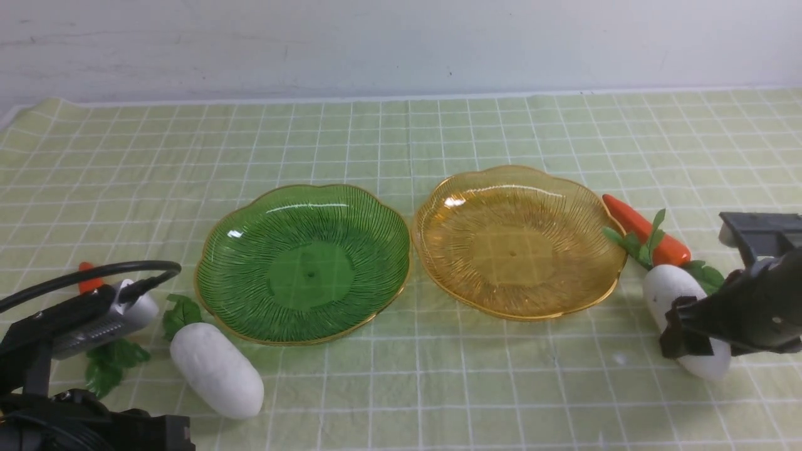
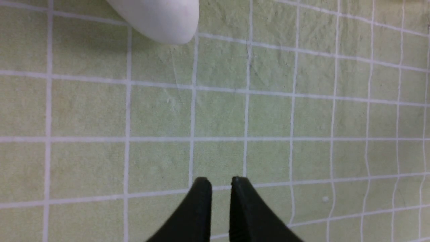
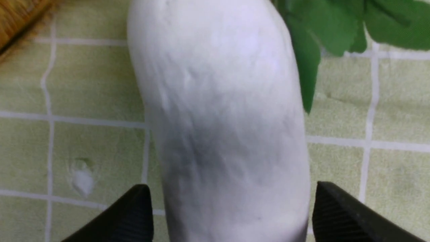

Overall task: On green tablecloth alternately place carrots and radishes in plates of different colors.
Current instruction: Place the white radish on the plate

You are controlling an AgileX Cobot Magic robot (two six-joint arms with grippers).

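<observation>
Tablecloth green w/ white grid, wrinkled; wall white.

The matte black left arm bears a silver-grey cylindrical camera module with a looping black cable. The right arm is black too, with tapered, pointed black fingers.

The left wrist camera hides most of one carrot near the left edge of the table. The right fingers cover part of a radish.
</observation>
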